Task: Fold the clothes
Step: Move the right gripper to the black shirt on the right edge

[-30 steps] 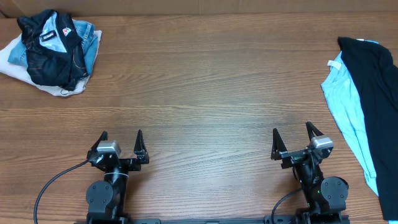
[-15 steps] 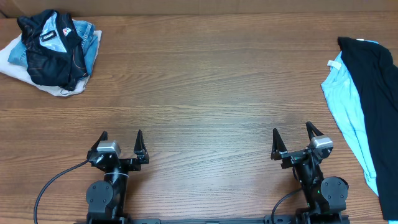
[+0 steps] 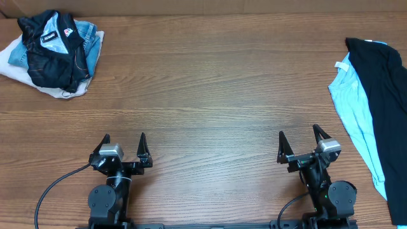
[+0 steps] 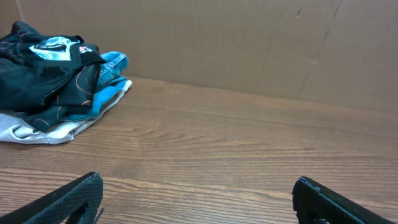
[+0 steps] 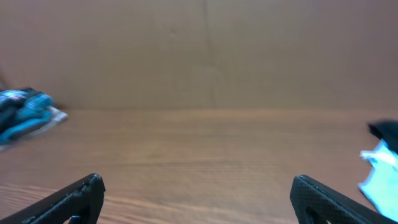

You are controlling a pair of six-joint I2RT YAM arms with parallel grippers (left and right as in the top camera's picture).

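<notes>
Our left gripper (image 3: 123, 145) & right gripper (image 3: 299, 143) gape empty; we shd pinch black shirt (image 3: 385, 95) at right edge of table (image 3: 210, 89), drag centre

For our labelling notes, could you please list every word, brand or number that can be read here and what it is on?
White-and-red patch on the dark jacket: lettering too small and blurred to read.
Black T-shirt, light blue T-shirt: no text visible.
</notes>
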